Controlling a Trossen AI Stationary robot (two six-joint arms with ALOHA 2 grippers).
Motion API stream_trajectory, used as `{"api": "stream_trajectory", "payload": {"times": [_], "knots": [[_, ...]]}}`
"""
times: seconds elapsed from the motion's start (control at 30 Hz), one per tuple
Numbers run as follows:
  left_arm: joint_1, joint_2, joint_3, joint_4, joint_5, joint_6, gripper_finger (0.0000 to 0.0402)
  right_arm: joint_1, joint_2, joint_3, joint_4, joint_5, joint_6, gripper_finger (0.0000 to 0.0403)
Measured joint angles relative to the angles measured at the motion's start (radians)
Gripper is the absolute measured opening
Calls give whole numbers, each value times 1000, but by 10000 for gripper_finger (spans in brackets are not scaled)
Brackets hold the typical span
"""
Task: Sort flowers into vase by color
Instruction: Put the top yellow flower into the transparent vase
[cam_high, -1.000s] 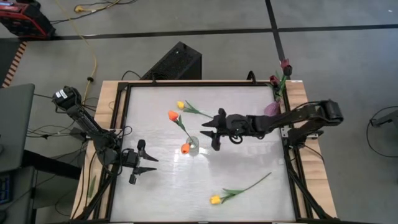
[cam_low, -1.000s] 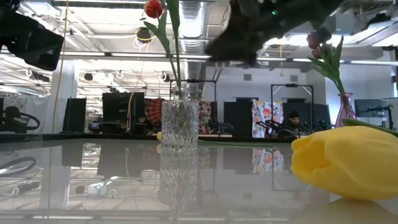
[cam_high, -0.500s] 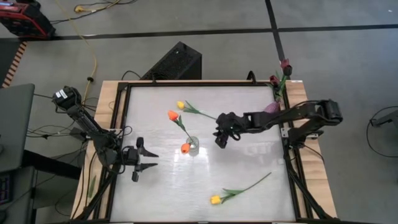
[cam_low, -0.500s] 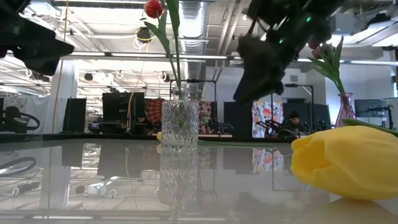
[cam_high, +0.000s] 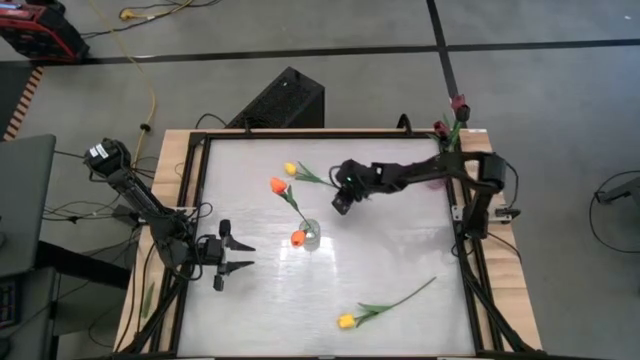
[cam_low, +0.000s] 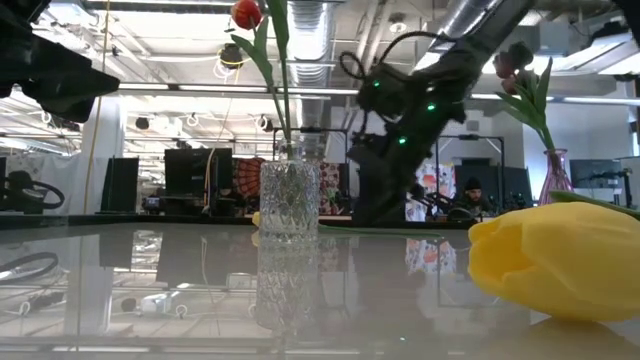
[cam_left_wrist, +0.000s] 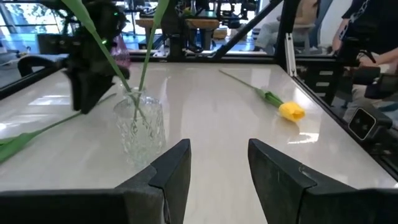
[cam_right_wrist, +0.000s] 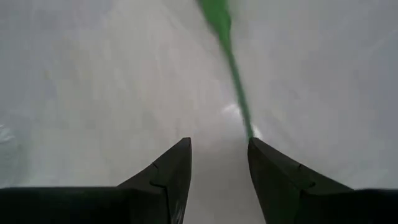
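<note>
— Where's the right claw (cam_high: 341, 203)?
— Low over the counter (cam_high: 400, 250), fingers parted and empty, a green stem (cam_right_wrist: 239, 102) just ahead.
— The left claw (cam_high: 238, 258)?
— Partly open, empty, idle; the glass vase (cam_high: 311, 235) with orange tulips (cam_high: 298, 238) sits beyond it.

Two orange tulip heads (cam_high: 279, 185) are shown above a clear, diamond-patterned glass vase (cam_low: 289, 200); yellow tulip heads (cam_high: 346, 321) on green stems and maroon tulips (cam_high: 458, 104) in a pink vase (cam_low: 555, 176) are seen.
</note>
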Motion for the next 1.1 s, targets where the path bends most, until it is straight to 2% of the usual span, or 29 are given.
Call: {"api": "stream_trajectory", "payload": {"times": [0.27,0.57,0.7,0.87,1.1], "knots": [[1,0,0,-43,-23,-3,149,-50,131,200,-71,47,-197,184],[21,0,0,-94,-50,-46,149,-74,275,350,-243,73,-294,180],[29,0,0,-105,-50,-56,149,-58,292,353,-297,89,-301,136],[33,0,0,-107,-50,-64,149,-32,266,353,-347,102,-278,24],[33,0,0,-105,-45,-100,149,12,123,335,-423,92,-164,16]]}}
